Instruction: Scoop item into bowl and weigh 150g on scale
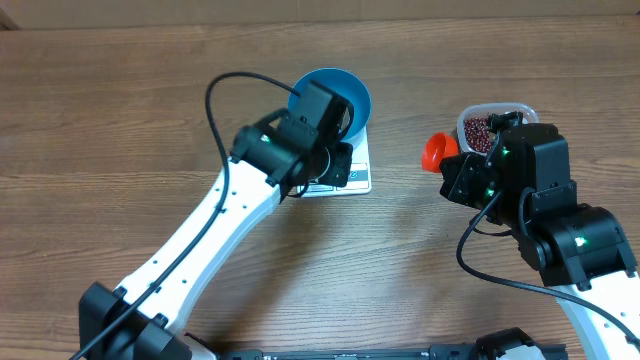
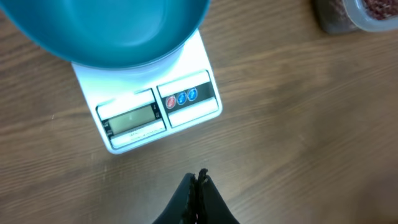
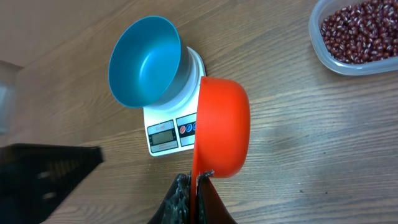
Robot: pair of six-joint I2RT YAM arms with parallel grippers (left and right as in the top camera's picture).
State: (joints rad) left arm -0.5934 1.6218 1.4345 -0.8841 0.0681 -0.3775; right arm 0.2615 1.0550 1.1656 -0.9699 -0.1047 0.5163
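The blue bowl (image 1: pixel 345 92) (image 2: pixel 118 31) (image 3: pixel 144 59) stands empty on the white scale (image 1: pixel 350 178) (image 2: pixel 186 115) (image 3: pixel 168 134). My left gripper (image 2: pixel 198 176) hovers just in front of the scale's display edge, shut with nothing between its fingers. The item, red-brown beans (image 1: pixel 485 126) (image 3: pixel 360 31), fills a clear tub at the right. My right gripper (image 3: pixel 196 177) is shut on the handle of an orange scoop (image 1: pixel 435 150) (image 3: pixel 222 127), held on its side between the tub and the scale.
The clear plastic tub (image 1: pixel 466 118) (image 3: pixel 318 43) sits at the table's right side. Both arms reach in from the near edge, the left arm (image 1: pixel 200 235) crossing diagonally toward the scale. Wood tabletop surrounds everything.
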